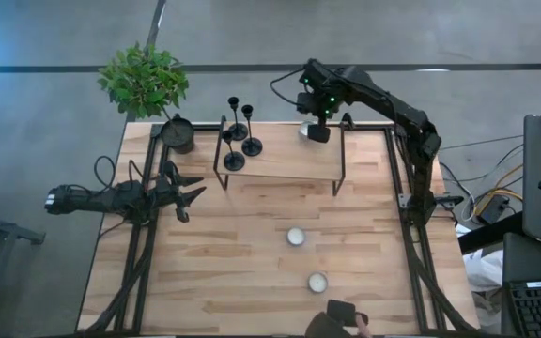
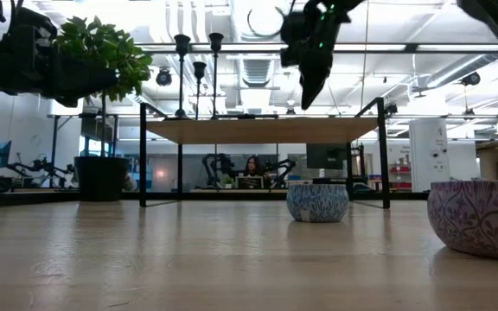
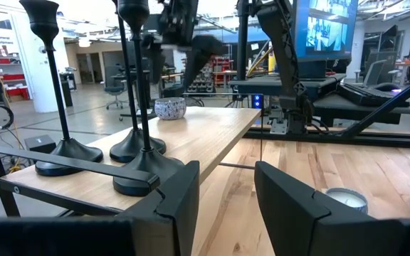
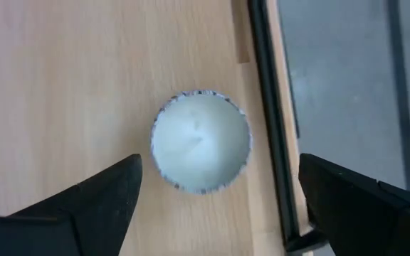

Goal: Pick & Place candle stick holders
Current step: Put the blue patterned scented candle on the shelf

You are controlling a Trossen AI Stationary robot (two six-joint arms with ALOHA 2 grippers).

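Three black candlesticks (image 1: 238,131) are standing upright, stems vertical, on the raised shelf's (image 1: 280,164) left end. The right gripper (image 4: 216,188) is hovering wide open, empty, over a white tealight cup (image 4: 201,141) at the shelf's far right corner.

Dark jointed right arm (image 1: 393,105) with green light, black cable.

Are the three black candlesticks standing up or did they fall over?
Standing up. All three candlesticks sit on their round bases on the raised shelf, stems straight up in the low and left wrist views.
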